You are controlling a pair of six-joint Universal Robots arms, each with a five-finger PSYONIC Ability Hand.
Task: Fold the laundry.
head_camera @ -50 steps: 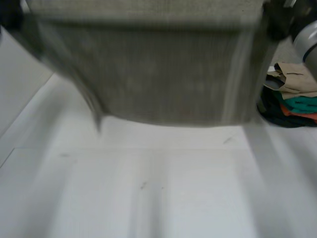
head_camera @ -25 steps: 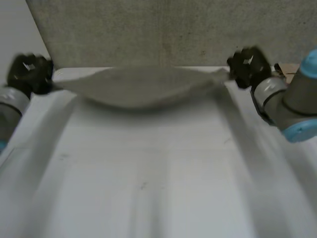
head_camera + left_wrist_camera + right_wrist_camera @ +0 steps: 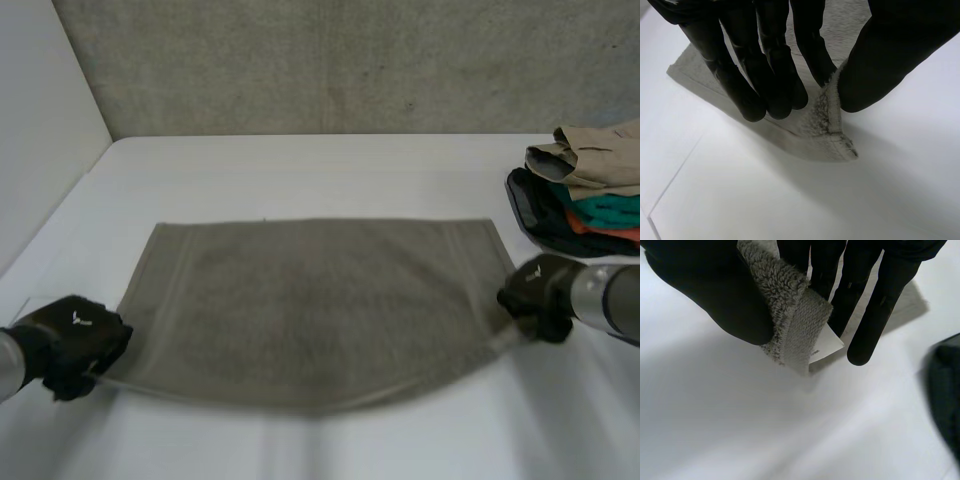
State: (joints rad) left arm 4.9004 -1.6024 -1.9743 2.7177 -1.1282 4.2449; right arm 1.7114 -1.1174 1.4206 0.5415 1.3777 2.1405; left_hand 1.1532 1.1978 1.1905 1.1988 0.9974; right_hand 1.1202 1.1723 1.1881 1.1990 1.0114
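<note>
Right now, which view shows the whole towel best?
The head view: the towel lies spread on the table. Each wrist view gives one near corner, pinched by the left hand and the right hand.

A grey towel (image 3: 320,300) lies spread between left hand (image 3: 72,343) and right hand (image 3: 538,297).

White table (image 3: 330,170), grey wall (image 3: 330,70) behind it

Rough, looped terry-cloth towel (image 3: 320,310) in my matt black left hand (image 3: 70,345) and right hand (image 3: 538,298); white table (image 3: 330,170) smooth, faintly glossy.
</note>
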